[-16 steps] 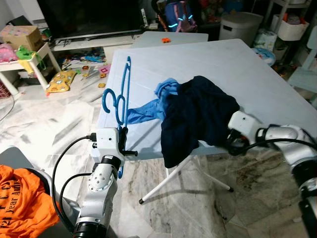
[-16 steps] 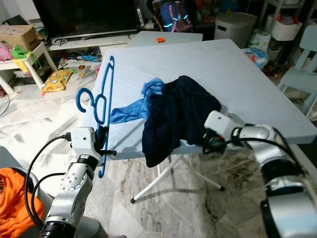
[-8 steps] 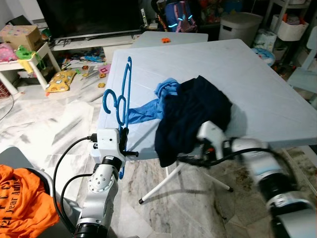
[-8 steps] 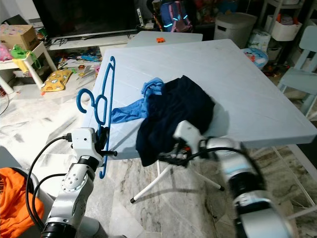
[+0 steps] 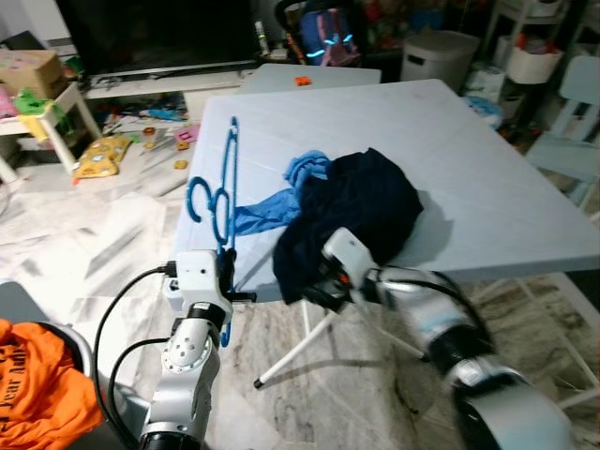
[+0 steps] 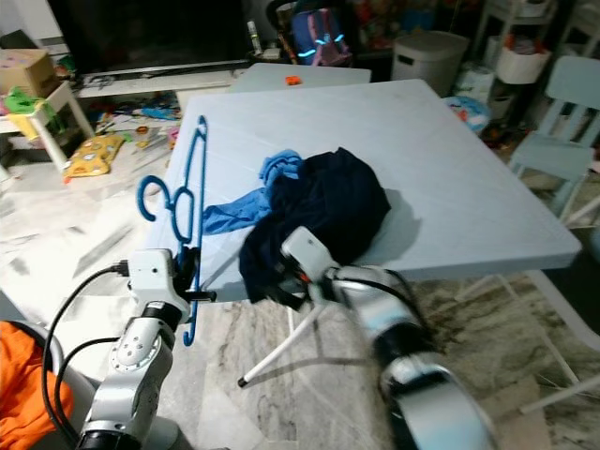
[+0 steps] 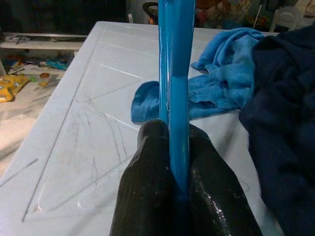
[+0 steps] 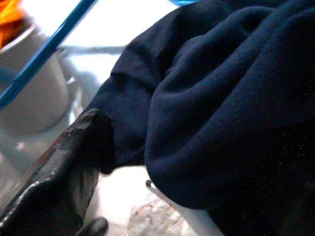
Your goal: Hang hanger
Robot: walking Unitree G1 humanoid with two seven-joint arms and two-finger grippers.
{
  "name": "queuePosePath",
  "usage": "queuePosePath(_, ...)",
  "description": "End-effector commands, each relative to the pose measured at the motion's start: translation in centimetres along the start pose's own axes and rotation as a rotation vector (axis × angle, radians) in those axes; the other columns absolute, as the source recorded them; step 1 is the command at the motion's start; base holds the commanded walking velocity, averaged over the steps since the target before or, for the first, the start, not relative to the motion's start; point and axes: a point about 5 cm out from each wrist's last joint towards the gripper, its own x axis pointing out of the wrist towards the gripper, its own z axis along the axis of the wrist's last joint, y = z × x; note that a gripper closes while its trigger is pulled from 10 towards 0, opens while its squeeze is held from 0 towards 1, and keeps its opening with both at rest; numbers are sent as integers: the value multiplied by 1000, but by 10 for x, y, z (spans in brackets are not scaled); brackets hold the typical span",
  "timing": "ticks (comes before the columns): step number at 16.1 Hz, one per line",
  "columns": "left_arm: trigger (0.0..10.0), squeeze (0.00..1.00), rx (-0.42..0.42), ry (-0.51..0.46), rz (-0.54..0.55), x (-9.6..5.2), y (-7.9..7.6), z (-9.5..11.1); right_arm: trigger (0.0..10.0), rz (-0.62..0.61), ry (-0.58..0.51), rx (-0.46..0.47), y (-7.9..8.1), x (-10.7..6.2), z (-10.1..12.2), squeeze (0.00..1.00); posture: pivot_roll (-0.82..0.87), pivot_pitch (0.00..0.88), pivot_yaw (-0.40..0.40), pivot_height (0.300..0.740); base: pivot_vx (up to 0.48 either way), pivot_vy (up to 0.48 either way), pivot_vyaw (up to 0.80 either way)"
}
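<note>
A blue plastic hanger [image 5: 220, 187] stands upright at the light blue table's [image 5: 450, 141] front left corner, hook pointing left. My left gripper [image 7: 174, 130] is shut on its lower bar, just off the table edge. A dark navy garment [image 5: 361, 202] lies heaped on the table, with a fold drooping over the front edge. A light blue cloth [image 5: 272, 206] lies partly under it. My right gripper [image 5: 309, 292] is at that drooping fold, below the table edge. In the right wrist view one black finger [image 8: 64, 167] sits far to one side, with navy cloth [image 8: 221, 113] beside it.
White folding legs [image 5: 309, 342] stand under the table on the marble floor. An orange garment [image 5: 37, 384] lies at the lower left. Toys litter the floor at the back left. A smaller table [image 5: 300, 75], a bin [image 5: 436, 56] and a pale chair [image 5: 572, 122] stand behind and right.
My right arm has swept left along the table's front edge, from the navy garment's right side to its drooping left fold. The left gripper still holds the hanger. The camera shifted slightly.
</note>
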Motion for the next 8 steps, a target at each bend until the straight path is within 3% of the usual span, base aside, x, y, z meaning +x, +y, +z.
queuePosePath(1,10000,0,-2,-9,10,-2,4,3,10000,-107,87,102,-6,-2,-19,808,11,0,27,740,0,0,0)
queuePosePath(3,10000,0,-1,-7,19,-4,6,3,10000,-151,86,167,-6,1,-19,780,22,0,18,740,0,0,0)
queuePosePath(4,10000,0,-2,-3,24,-6,6,1,10000,-210,96,194,-7,4,-17,702,22,0,18,740,0,0,0)
queuePosePath(8,10000,0,-7,2,27,-9,4,1,10000,-324,113,195,-10,9,-10,557,37,0,4,740,0,0,0)
